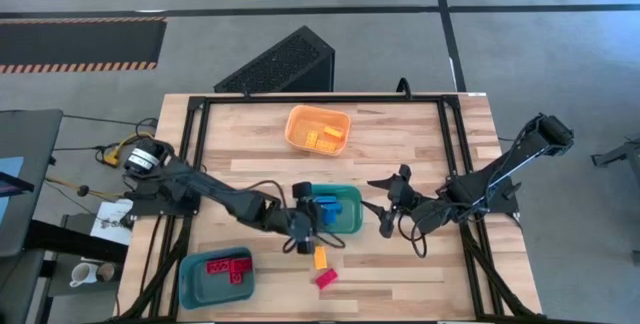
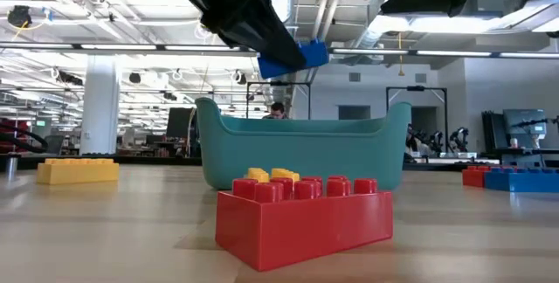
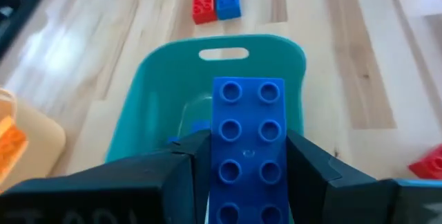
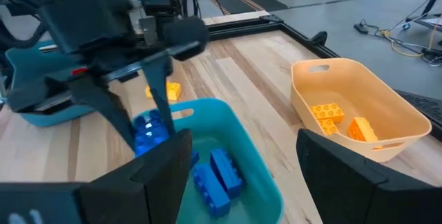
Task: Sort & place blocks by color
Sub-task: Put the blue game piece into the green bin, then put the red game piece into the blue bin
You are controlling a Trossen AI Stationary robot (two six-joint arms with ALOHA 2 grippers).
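My left gripper (image 1: 306, 229) is shut on a blue studded block (image 3: 247, 134) above the near-left rim of the teal bin (image 1: 345, 222), which holds other blue blocks (image 4: 217, 172). The orange bin (image 1: 318, 129) at the far middle holds yellow and orange blocks (image 4: 338, 120). The blue bin (image 1: 215, 276) at the near left holds red blocks. An orange block (image 1: 320, 257) and a red block (image 1: 325, 278) lie loose on the table near the front. My right gripper (image 1: 388, 214) stands open to the right of the teal bin, holding nothing. My left gripper pinches the blue block by its two long sides (image 3: 215, 156), one finger on each. The fingers slant down from the table's left and lie along the block, which sticks out past their tips. The block hangs clear above the teal bin (image 2: 301, 148), studs up and slightly tilted.
A red block and a blue block (image 3: 216, 1) lie side by side on the table beyond the teal bin. A yellow block (image 2: 77, 171) lies apart on the bare wood. A black metal frame (image 1: 195, 114) runs around the tabletop.
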